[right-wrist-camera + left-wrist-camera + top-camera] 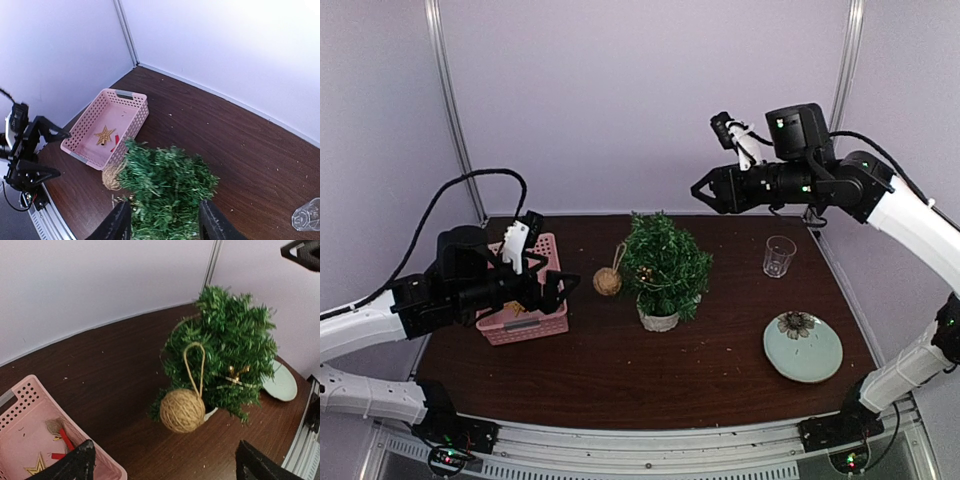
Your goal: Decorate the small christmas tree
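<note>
So the dark counter [620, 370] has the little tree [663, 265] standing upright in its white pot about dead centre, with its long axis straight up. The pink basket [525, 328] sits to its left, a pale green plate [820, 365] is near right, and a glass [779, 255] is far right.

The left end effector [558, 288] hovers at the basket with its jaws wide apart and nothing in them, and the tree lies to its right. The right end effector [703, 190] hangs high, up and to the far right of the tree, fingers apart and empty too.

A twine ball [607, 282] hangs by its loop on the tree's left side. A gold star [104, 135] lies in the basket, and my guess is the left arm grabs it since it's closer. I can't read any labels or writing anywhere.
</note>
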Available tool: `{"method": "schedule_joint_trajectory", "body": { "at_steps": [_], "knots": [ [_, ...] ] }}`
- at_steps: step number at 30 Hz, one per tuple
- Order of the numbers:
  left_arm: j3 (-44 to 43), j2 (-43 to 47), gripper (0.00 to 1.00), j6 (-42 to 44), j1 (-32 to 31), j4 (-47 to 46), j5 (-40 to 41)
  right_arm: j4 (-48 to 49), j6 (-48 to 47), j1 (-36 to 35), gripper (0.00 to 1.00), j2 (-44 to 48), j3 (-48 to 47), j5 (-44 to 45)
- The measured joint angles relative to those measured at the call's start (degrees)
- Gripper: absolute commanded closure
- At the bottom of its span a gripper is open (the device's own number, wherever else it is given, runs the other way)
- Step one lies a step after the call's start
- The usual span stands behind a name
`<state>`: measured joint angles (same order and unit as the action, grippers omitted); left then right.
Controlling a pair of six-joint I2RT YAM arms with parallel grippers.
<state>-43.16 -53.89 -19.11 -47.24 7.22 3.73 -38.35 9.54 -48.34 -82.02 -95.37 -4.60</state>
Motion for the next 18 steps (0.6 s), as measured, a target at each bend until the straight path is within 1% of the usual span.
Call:
{"method": "schedule_joint_trajectory", "body": {
  "at_steps": [5,8,12,13,17,18],
  "knots": [
    [5.3,-0.2,0.02,2.1,-5.5,-0.1,0.7,3.1,7.1,8.4,0.55,3.0,8.9,-5.6],
    [8.9,-1.1,0.03,2.3,-8.7,-2.8,1.4,4.9,10.6,12.1,0.56,3.0,15.3,-9.0],
    [12.7,-5.2,0.13,1.6,-11.8,-7.8,3.0,8.3,16.0,16.4,0.58,3.1,24.7,-13.0],
    [13.0,-7.1,0.18,1.6,-12.8,-9.2,3.7,9.3,17.4,17.2,0.58,3.1,26.9,-14.0],
    [13.6,-13.5,0.41,2.2,-15.6,-15.3,5.0,13.9,22.0,19.1,0.59,2.8,32.5,-17.3],
    [13.6,-15.1,0.44,2.6,-16.1,-17.0,5.2,15.0,22.6,19.2,0.60,2.4,33.3,-18.0]
  ]
}}
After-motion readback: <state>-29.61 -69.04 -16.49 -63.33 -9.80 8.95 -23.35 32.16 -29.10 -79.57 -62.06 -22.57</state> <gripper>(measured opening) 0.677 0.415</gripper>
